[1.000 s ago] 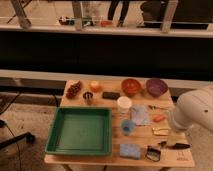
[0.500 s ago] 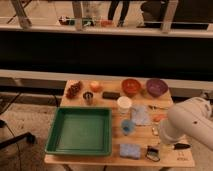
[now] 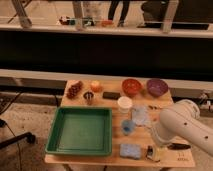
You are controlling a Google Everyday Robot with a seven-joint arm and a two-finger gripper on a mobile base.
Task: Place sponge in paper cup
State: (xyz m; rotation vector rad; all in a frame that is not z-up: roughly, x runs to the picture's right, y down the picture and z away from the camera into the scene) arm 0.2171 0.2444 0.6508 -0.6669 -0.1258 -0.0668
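Inspecting the front right of the wooden table (image 3: 118, 116), we find much of it covered by the white arm (image 3: 182, 127), which runs off the right edge of the view. We take the claw (image 3: 154, 144) to sit at the arm's lower left end, over the table's front edge; we cannot tell whether it is open, closed or holding anything. Just in front of the claw lies a small dark item (image 3: 152, 154) that we cannot identify. To the claw's right, a thin dark object (image 3: 178, 146) shows only partly beside the arm.

The blue sponge (image 3: 131, 150) lies flat on the table just left of the claw. The white paper cup (image 3: 124, 104) stands upright beyond the claw and to its left, well apart from the sponge. Between the two, left of the claw, are a small blue cup (image 3: 128, 126) and a clear wrapper (image 3: 140, 116), both hard to make out. Farther left of the claw is the green tray (image 3: 80, 131). Beyond the claw, near the far edge, sit a red bowl (image 3: 132, 86) and a purple bowl (image 3: 156, 87).

Compared with half a second earlier, the arm has moved left, nearer the sponge, and covers more of the table's right side. Sponge, paper cup and tray have not shifted.
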